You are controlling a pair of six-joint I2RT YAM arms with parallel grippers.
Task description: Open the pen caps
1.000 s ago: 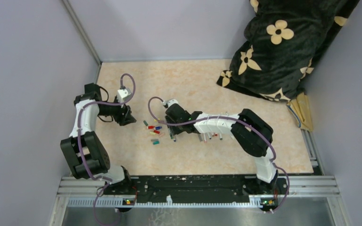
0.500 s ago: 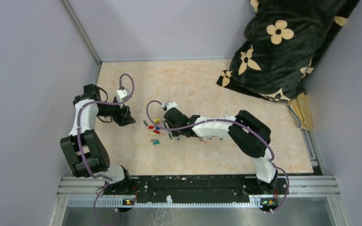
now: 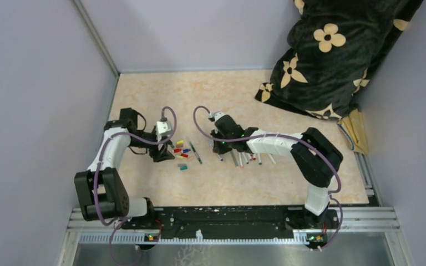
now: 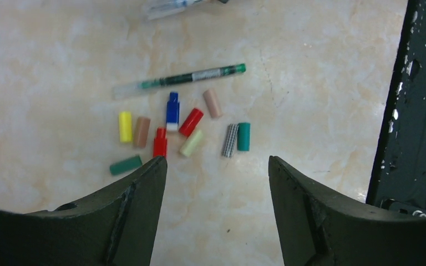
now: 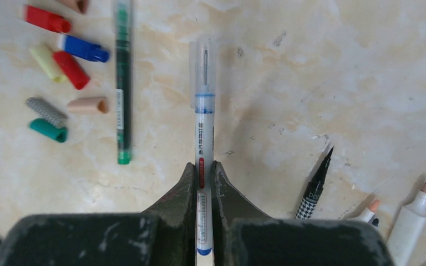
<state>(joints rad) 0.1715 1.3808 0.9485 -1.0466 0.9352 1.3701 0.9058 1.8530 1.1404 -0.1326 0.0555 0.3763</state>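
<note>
Several loose pen caps (image 4: pixel 191 122) in red, blue, yellow, green, teal and peach lie in a cluster on the table; they also show in the top view (image 3: pixel 181 150) and the right wrist view (image 5: pixel 71 69). My left gripper (image 4: pixel 216 160) is open and empty, just short of the cluster (image 3: pixel 166 154). My right gripper (image 5: pixel 202 166) is shut on a white pen (image 5: pixel 202 119) whose clear cap (image 5: pixel 202 61) is still on, pointing away from me. In the top view this gripper (image 3: pixel 219 145) is right of the caps.
A green pen (image 5: pixel 123 83) lies beside the caps. A black pen (image 5: pixel 314 185) and several white pens (image 3: pixel 247 158) lie to the right. A dark floral blanket (image 3: pixel 333 50) fills the back right corner. A black rail (image 4: pixel 416 111) runs along the near edge.
My left gripper has swung right and nearer, up to the cap cluster. My right gripper has moved right, away from the caps, holding the white pen; the green pen now lies beside the caps.
</note>
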